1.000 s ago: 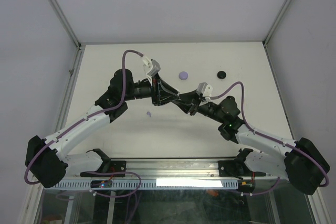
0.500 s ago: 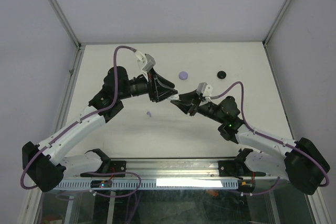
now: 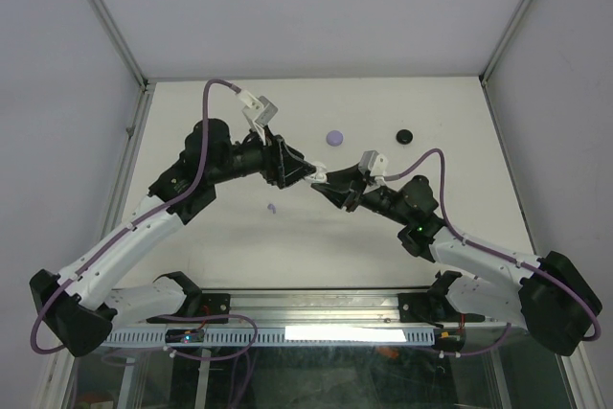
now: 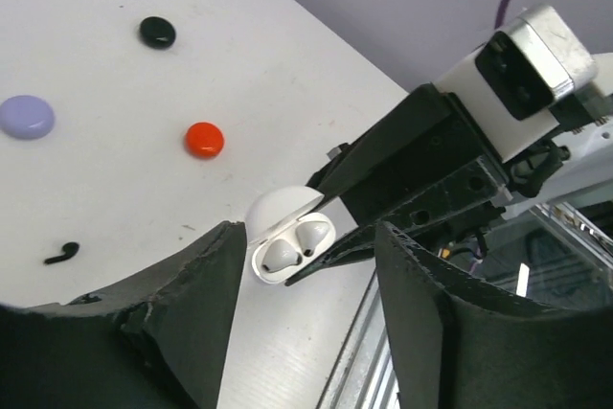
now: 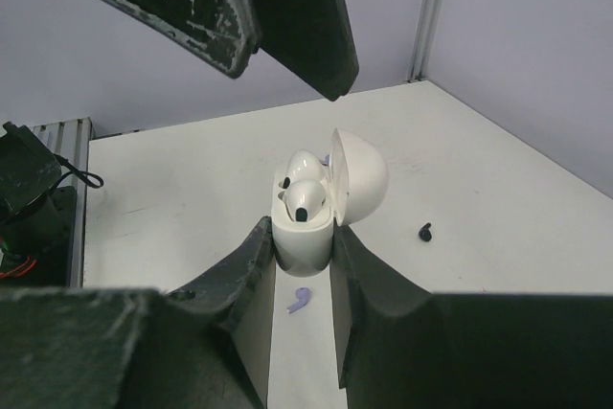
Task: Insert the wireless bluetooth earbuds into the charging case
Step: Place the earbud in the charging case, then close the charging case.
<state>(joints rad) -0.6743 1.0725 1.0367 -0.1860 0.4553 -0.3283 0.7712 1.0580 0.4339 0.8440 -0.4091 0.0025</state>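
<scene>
Obs.: right gripper (image 3: 320, 183) is clamped on the lower body of the white charging case (image 5: 305, 229), holding it off the worktop (image 4: 96, 189) near the centre of the top view. The lid is swung open to the right in the right wrist view. Two white earbuds (image 5: 305, 195) sit side by side in the case wells.

Left gripper (image 3: 295, 168) hangs just beside the case, jaws parted, nothing between them. In the left wrist view the case shows in the gap between its two fingers, not touching either.

Loose on the worktop:
- lilac earbud (image 5: 300, 300), lower centre of the right wrist view, below the held case
- black earbud (image 5: 425, 231), right of the case in the same view
- lilac round case (image 4: 26, 116), red round case (image 4: 204, 139) and black round case (image 4: 157, 32), upper left of the left wrist view, all well apart from the grippers

Judgement: the white pair looks seated, so the step in hand is probably checking the fit and shutting the lid.

How to do it well:
- Keep the right clamp low on the body, below the lid seam, so the lid can come down unobstructed.
- Hold the case upright; a tilt could let a bud slide out of its well.
- Bring one left finger against the outer dome of the lid, away from the hinge, and push it over gently.
- If either bud stands proud, press it down before closing. I cannot tell from these views whether both are fully home.
</scene>
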